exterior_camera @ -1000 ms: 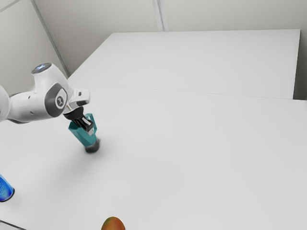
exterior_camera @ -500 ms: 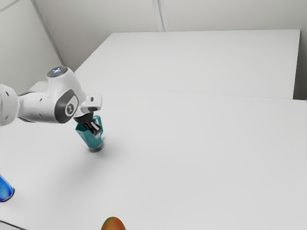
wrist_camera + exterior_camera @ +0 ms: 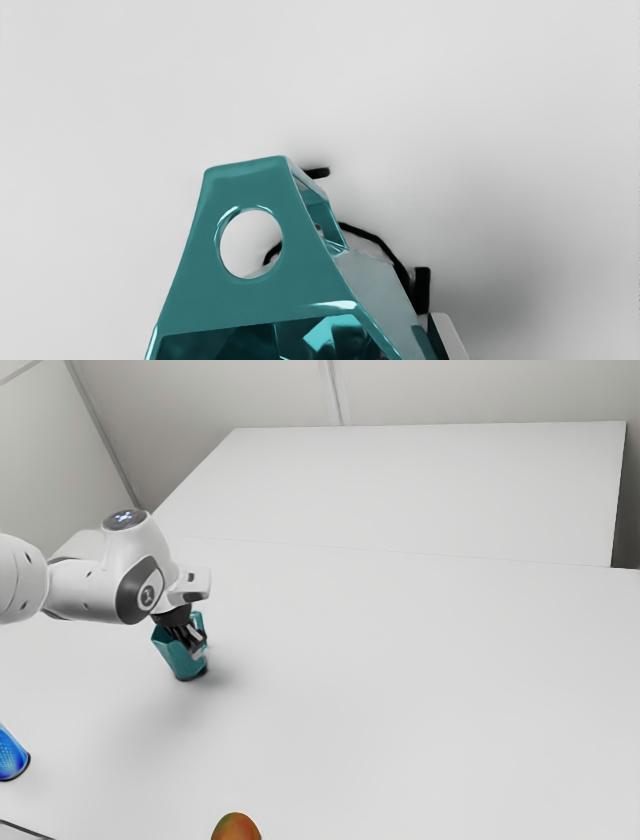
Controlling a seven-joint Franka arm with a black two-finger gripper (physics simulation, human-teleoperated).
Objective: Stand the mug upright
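Pale grey walls stand beyond the mug, smooth white table beneath it; mug glossy teal, faceted, dark at base, round hole through handle, leaning slightly, the hand closed on its side, fingers parted by about the wall's thickness.

Looking down on the teal mug, into its open mouth and through the round hole in its handle, with a pale fingertip beside its outer wall, above pale tabletop
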